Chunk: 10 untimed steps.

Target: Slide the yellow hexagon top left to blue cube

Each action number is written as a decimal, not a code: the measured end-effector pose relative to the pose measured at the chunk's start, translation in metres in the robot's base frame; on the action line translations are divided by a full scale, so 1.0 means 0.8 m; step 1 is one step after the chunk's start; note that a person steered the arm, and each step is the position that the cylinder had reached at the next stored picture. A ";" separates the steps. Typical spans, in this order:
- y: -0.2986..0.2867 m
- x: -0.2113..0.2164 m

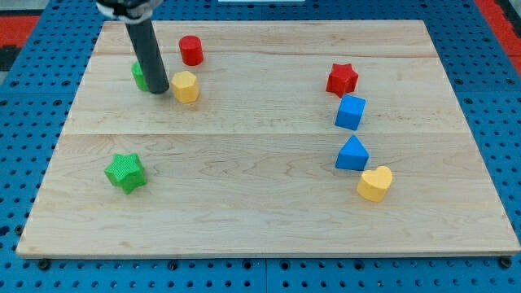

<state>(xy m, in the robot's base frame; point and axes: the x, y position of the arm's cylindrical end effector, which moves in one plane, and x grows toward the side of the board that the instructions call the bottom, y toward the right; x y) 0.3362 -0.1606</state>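
Observation:
The yellow hexagon (pixel 186 86) lies in the upper left part of the wooden board (pixel 260 203). My tip (pixel 159 89) rests on the board just left of it, touching or nearly touching its left side. The blue cube (pixel 350 111) sits far off on the view's right, below the red star (pixel 343 79). The dark rod partly hides a green block (pixel 140 75) behind it, whose shape I cannot make out.
A red cylinder (pixel 191 50) stands just above the yellow hexagon. A green star (pixel 125 172) lies at the lower left. A blue triangle (pixel 352 154) and a yellow heart (pixel 375 183) lie below the blue cube.

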 end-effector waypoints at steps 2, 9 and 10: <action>-0.002 0.005; 0.191 -0.010; 0.191 0.004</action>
